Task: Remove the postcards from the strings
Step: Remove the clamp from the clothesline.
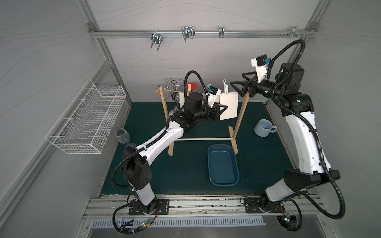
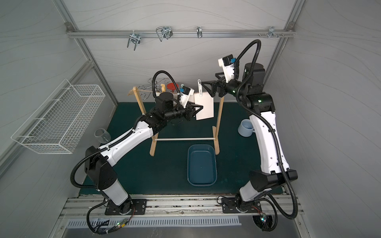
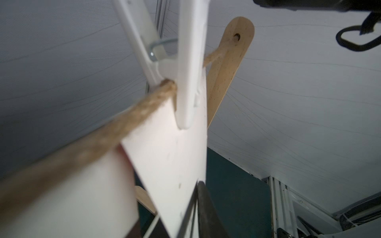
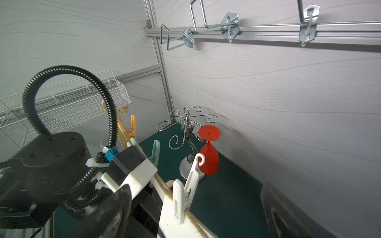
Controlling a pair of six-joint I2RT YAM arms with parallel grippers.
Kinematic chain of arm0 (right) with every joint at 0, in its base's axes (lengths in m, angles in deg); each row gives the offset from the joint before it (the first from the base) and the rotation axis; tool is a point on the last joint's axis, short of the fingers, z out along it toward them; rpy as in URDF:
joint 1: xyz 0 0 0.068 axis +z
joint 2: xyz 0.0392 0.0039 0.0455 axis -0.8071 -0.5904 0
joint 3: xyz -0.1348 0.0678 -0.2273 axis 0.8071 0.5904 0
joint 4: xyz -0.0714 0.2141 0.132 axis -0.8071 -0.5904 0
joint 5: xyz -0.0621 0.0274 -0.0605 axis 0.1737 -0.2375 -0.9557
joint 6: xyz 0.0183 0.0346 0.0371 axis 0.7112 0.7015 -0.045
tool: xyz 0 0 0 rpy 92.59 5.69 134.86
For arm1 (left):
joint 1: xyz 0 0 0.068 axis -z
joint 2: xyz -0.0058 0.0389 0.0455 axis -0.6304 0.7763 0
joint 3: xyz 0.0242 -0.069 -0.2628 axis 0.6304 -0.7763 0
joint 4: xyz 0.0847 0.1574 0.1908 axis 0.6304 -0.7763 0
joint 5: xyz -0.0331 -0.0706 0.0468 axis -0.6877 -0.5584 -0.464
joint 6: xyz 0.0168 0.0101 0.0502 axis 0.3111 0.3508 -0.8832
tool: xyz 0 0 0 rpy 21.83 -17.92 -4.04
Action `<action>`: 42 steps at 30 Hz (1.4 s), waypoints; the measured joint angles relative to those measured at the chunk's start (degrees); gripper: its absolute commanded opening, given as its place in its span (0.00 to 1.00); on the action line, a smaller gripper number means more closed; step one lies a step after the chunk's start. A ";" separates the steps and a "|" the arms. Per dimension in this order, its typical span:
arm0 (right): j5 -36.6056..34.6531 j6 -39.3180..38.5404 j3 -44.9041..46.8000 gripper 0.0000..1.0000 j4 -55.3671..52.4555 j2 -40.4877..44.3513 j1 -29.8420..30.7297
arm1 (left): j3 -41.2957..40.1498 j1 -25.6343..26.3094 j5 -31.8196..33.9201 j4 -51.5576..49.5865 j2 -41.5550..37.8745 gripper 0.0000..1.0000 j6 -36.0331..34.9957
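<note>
Tan jute twine (image 3: 82,152) runs close past the left pincer's camera and into a white clothespin (image 3: 191,82), which pins the right-hand postcard (image 1: 232,109) to it. The left pincer (image 1: 226,107) has its jaws together on the lower part of that card, at the side edge nearer its own arm. In the left wrist view one dark finger (image 3: 204,208) lies flat against the paper. Above the pinch the card hangs straight down from the twine, just inside the right wooden upright (image 1: 240,119).

The right pincer (image 1: 239,84) is level with the twine, jaws wide apart and holding nothing. The clothespin is just off its tips, and the right wrist view shows it between the two fingers. A second postcard (image 1: 181,99) hangs on the twine behind the left pincer's wrist, near the other upright (image 1: 164,105).
</note>
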 measured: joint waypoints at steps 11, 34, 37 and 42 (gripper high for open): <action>2.58 -3.56 -5.73 0.99 -5.42 -5.77 0.02 | 0.00 -0.02 -0.37 -0.04 0.00 0.08 -0.68; 3.72 -7.45 -9.38 0.98 -10.45 -6.97 3.32 | -1.88 -1.27 -5.77 1.07 0.00 0.05 -0.63; 3.10 -8.11 -9.53 0.98 -11.41 -7.28 3.80 | -2.36 -1.62 -6.40 2.03 0.00 0.05 -0.35; 2.14 -9.16 -9.51 0.97 -11.72 -7.43 4.63 | -2.71 -1.77 -7.04 2.82 0.00 0.05 -0.20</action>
